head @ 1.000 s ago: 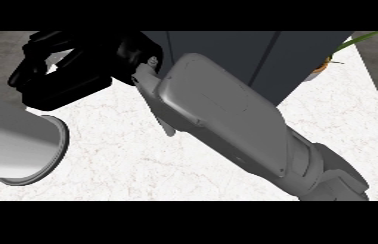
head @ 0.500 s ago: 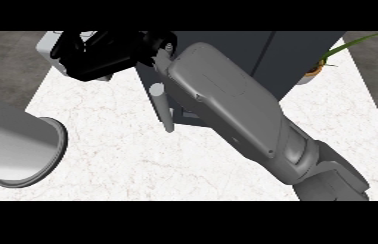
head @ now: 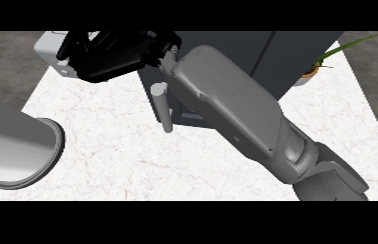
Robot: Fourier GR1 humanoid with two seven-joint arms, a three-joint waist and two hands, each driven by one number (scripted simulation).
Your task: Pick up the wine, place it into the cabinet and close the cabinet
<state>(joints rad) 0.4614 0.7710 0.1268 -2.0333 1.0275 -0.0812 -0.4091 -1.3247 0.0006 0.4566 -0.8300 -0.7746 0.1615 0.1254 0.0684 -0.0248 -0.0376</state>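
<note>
No wine bottle shows in the head view. My right forearm [head: 236, 113] crosses from the lower right to the upper left. Its black hand [head: 111, 58] is at the top left, against the left edge of the dark grey cabinet [head: 288, 58]. The hand is a dark mass and its grip is unclear. Just below the wrist a grey bar handle [head: 163, 108] stands on the cabinet door's edge. The arm hides the cabinet's lower front and whatever is inside. At the left edge only my left forearm [head: 22, 153] shows, without its hand.
A light grey appliance [head: 49, 52] sits behind the right hand at the top left. A potted plant [head: 316, 70] stands right of the cabinet. The white marble counter [head: 125, 158] runs across the lower view, and dark floor lies beyond its left edge.
My right hand has moved rightward and closer to the cabinet, with the forearm swinging the same way. More of the cabinet front and its handle now show. The left forearm has hardly shifted.
</note>
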